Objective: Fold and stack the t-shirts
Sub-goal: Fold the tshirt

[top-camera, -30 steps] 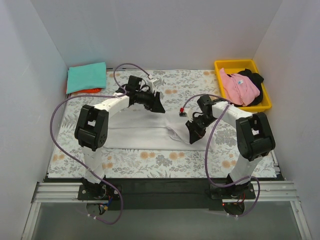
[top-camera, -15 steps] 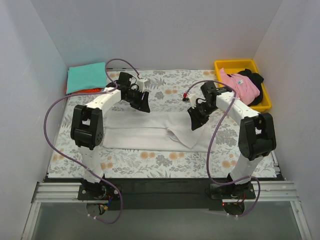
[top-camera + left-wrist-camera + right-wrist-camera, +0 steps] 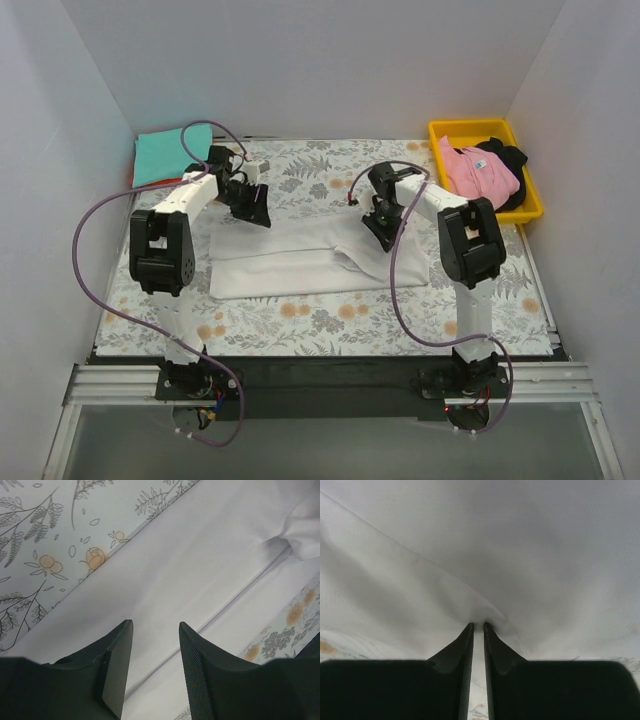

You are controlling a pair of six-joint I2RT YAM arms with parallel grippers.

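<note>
The white t-shirt (image 3: 300, 258) lies flattened and partly folded mid-table on the floral cloth. My left gripper (image 3: 257, 208) is open and empty just above its far left edge; the left wrist view shows the gripper (image 3: 156, 625) over the white t-shirt (image 3: 200, 570). My right gripper (image 3: 378, 226) is shut on a fold of the white t-shirt (image 3: 530, 555) at its far right part, as the right wrist view shows (image 3: 478, 626). A folded teal t-shirt (image 3: 165, 155) lies at the back left. The pink t-shirt (image 3: 480, 172) and black t-shirt (image 3: 512, 158) lie in the bin. The orange one is hidden.
The yellow bin (image 3: 470, 130) stands at the back right corner. The floral table cloth (image 3: 330, 315) covers the table. White walls close in the back and both sides. Purple cables loop from both arms.
The right gripper has moved toward the back of the table, the left one leftward. The right gripper has drawn the white cloth back with it, and the shirt still lies about as wide front to back.
</note>
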